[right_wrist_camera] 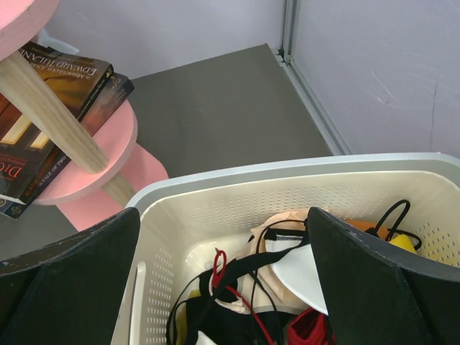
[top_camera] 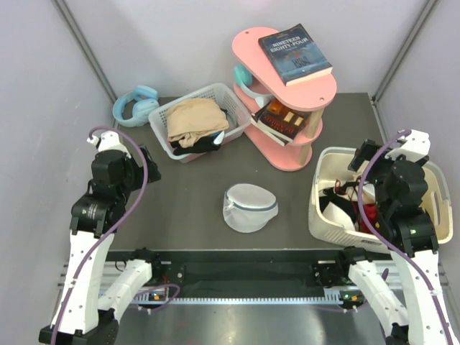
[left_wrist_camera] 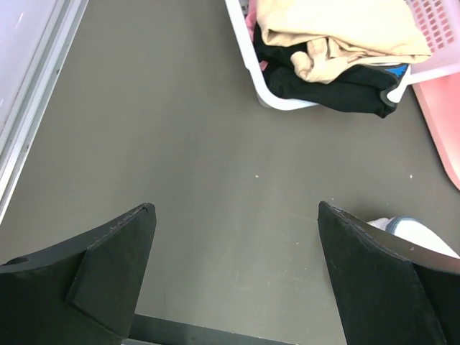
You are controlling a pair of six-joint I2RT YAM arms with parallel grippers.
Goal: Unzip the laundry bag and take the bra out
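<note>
The laundry bag (top_camera: pixel 249 206) is a small white mesh dome with a dark teal zipper band. It lies on the dark table between the two arms, zipped shut; what is inside is hidden. A corner of it shows at the lower right of the left wrist view (left_wrist_camera: pixel 419 233). My left gripper (top_camera: pixel 147 159) hangs open and empty above bare table (left_wrist_camera: pixel 237 215), to the bag's left. My right gripper (top_camera: pixel 357 167) is open and empty above the cream tub (right_wrist_camera: pixel 237 188), to the bag's right.
A white slatted basket (top_camera: pixel 167 115) of folded clothes (left_wrist_camera: pixel 338 36) stands at the back left. A pink tiered shelf (top_camera: pixel 316 90) with books (right_wrist_camera: pixel 57 79) stands at the back centre. Blue headphones (top_camera: pixel 135 103) lie far left. The cream tub (top_camera: pixel 320 219) holds tangled cloth items and cords.
</note>
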